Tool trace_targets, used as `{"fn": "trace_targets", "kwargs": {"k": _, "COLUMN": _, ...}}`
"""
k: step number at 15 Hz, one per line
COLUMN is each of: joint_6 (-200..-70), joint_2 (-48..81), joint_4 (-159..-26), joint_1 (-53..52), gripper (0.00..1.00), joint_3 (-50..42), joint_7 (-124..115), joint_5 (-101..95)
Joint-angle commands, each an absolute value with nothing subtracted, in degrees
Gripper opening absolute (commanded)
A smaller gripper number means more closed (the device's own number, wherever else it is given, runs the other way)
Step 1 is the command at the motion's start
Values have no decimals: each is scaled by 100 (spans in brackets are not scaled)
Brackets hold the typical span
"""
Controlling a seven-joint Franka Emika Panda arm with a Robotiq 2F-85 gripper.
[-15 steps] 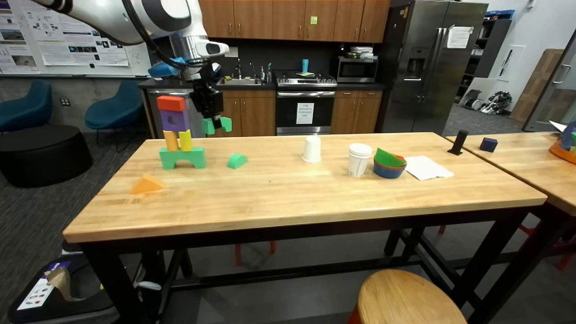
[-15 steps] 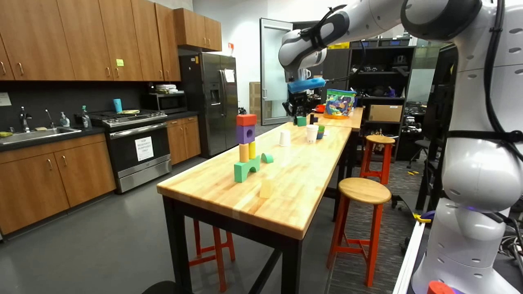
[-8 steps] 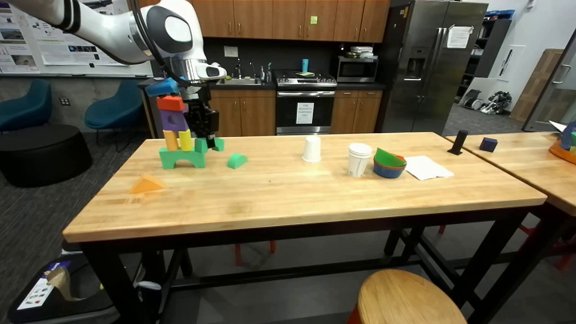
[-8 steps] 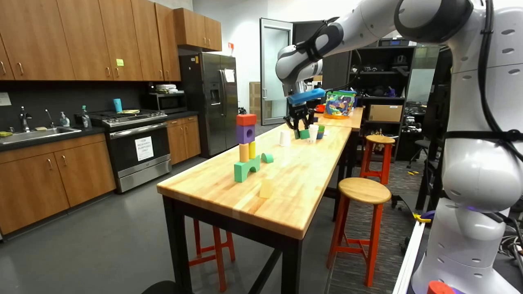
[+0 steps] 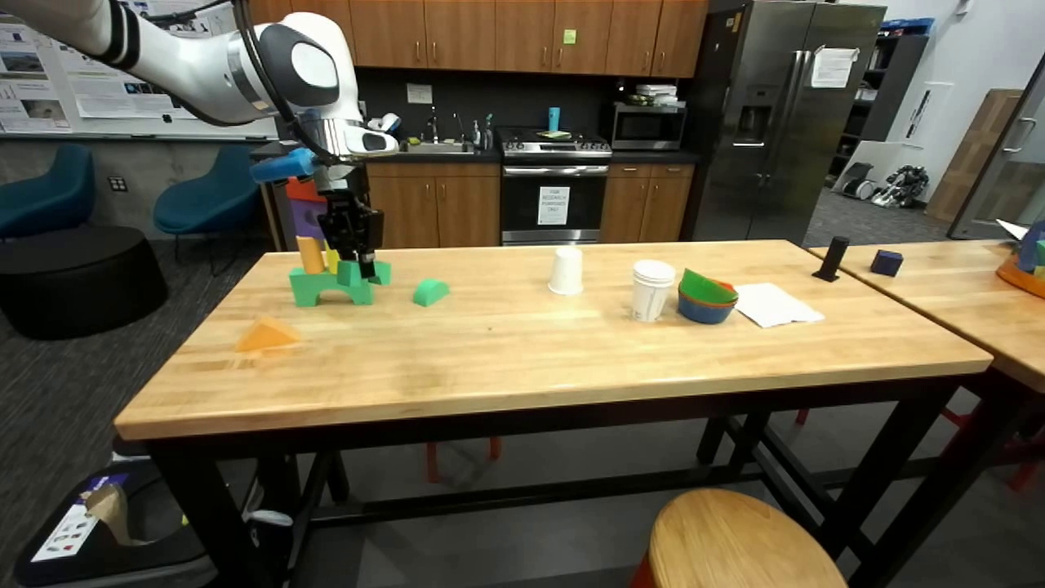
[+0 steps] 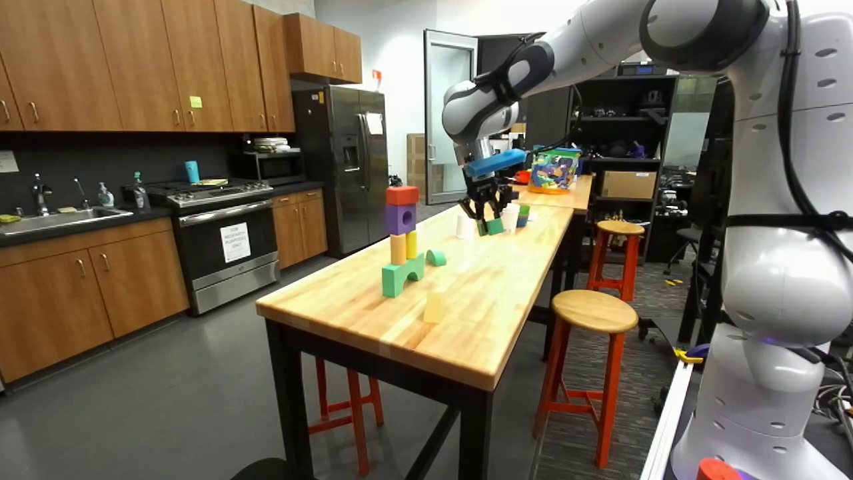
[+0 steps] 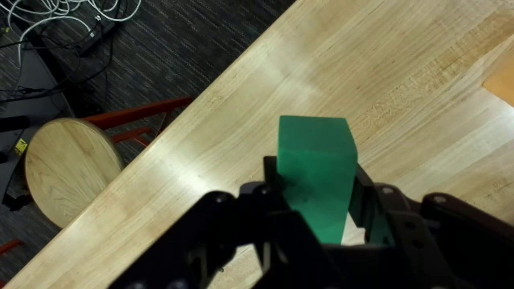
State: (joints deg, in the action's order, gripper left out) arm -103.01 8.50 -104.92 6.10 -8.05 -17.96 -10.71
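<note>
Beyond one long edge of the bench [image 5: 506,367] you see wooden cabinets [image 5: 522,34], a stove [image 5: 522,196] and a dark fridge [image 5: 780,155]; along the opposite edge stands a red-legged stool [image 6: 595,311].

Black jointed fingers [image 7: 363,196] grip a green rectangular block [image 7: 317,172] over a pale wooden desk [image 7: 241,120] (round wood-topped stool [image 7: 72,172] nearby)

Bright, even light falls all around me, leaving only faint shadows on the table [image 5: 506,351]. In an exterior view the wall [image 6: 500,17] burns to white toward twelve o'clock and the orange wedge [image 6: 434,308] looks bleached to cream. In the wrist view, hazy glare lies on the table toward eight o'clock and just past twelve; the green block [image 7: 317,176] looks dull, and the claw [image 7: 316,182], toward six, is nearly black and blurred.
</note>
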Motion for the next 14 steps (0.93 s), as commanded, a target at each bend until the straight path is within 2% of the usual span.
{"fn": "trace_targets", "kwargs": {"k": 1, "joint_6": -10359, "joint_2": 427, "joint_4": -10769, "joint_1": 699, "gripper": 16, "joint_3": -851, "joint_7": -1262, "joint_5": -1145}}
{"fn": "trace_targets", "kwargs": {"k": 10, "joint_6": -10338, "joint_2": -188, "joint_4": -11248, "joint_1": 787, "gripper": 16, "joint_3": -885, "joint_7": -1115, "joint_5": -1115}}
{"fn": "trace_targets", "kwargs": {"k": 14, "joint_6": -10405, "joint_2": -848, "joint_4": -11728, "joint_1": 883, "gripper": 16, "joint_3": -967, "joint_7": -386, "joint_5": -1393}}
